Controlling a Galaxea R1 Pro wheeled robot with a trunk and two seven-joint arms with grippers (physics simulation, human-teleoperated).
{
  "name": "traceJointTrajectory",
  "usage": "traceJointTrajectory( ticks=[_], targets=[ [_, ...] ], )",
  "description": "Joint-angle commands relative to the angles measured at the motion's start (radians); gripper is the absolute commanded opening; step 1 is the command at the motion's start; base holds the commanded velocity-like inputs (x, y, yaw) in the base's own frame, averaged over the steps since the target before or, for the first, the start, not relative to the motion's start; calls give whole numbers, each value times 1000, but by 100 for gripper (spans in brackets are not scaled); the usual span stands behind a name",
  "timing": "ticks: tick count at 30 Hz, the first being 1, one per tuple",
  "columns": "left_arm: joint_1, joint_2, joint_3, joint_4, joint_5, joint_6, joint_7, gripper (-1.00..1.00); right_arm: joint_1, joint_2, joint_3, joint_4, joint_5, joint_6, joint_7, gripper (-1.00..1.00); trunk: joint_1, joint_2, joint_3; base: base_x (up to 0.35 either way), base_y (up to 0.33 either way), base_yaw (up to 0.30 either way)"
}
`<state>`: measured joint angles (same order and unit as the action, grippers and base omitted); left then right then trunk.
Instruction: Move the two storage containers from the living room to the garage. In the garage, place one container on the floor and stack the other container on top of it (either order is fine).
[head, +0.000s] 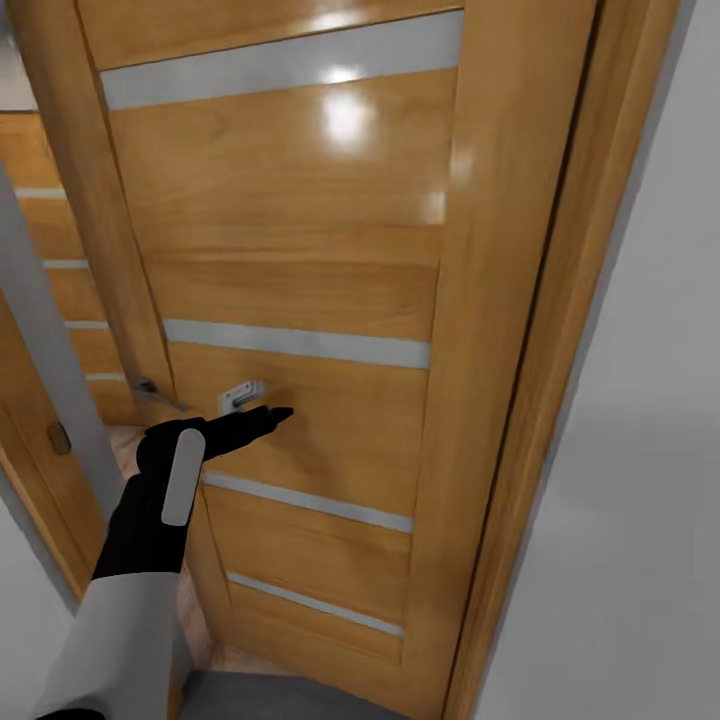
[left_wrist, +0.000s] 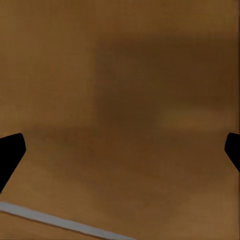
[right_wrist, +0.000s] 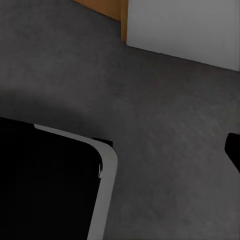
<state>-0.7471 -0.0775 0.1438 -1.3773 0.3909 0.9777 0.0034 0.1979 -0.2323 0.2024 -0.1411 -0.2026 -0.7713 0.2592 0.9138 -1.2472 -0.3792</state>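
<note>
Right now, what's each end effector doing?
Left end effector: open, empty, at the wooden door.
Right end effector: open, empty, over the grey floor.

Door: a glossy wooden door with pale grey horizontal strips and a metal handle (bright light glints near its top); Wall: plain white wall beside the frame; Floor: dark grey, mottled floor

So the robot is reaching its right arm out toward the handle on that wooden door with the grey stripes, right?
Not quite: it is the left arm. In the head view the left gripper reaches just below the metal handle of the wooden door with grey stripes, jaws open.
</note>
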Motion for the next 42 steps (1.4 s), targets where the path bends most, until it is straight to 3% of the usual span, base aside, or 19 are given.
traceJointTrajectory(
  ticks=[1, 7, 15, 35, 40, 42],
  targets=[
    [0, -1, 1, 0, -3, 0, 0, 100, 0, 0, 0, 0, 0, 0, 0, 100, 0, 0, 0, 307, 130, -70],
    [0, -4, 1, 3, -1, 0, 51, 100, 0, 0, 0, 0, 0, 0, -1, 100, 0, 0, 0, 324, 61, -20],
    [0, -4, 0, 35, -2, -1, 62, 100, 0, -2, -1, 0, 1, 1, 2, 100, 0, 0, 0, 324, 2, -1],
    [0, 12, 1, -6, -2, 9, 61, 100, 0, -2, -3, 0, -1, -5, -3, 100, 0, 0, 0, 21, 0, 0],
    [1, 24, 14, -11, -5, 10, 62, 100, 0, -2, -4, 0, 0, -4, -1, 100, 0, 0, 0, 0, 0, -133],
    [5, 40, 60, -38, -5, 9, 62, 100, 0, -2, -3, 0, 0, -5, 1, 100, 0, 0, 0, 0, 92, -272]
  ],
)
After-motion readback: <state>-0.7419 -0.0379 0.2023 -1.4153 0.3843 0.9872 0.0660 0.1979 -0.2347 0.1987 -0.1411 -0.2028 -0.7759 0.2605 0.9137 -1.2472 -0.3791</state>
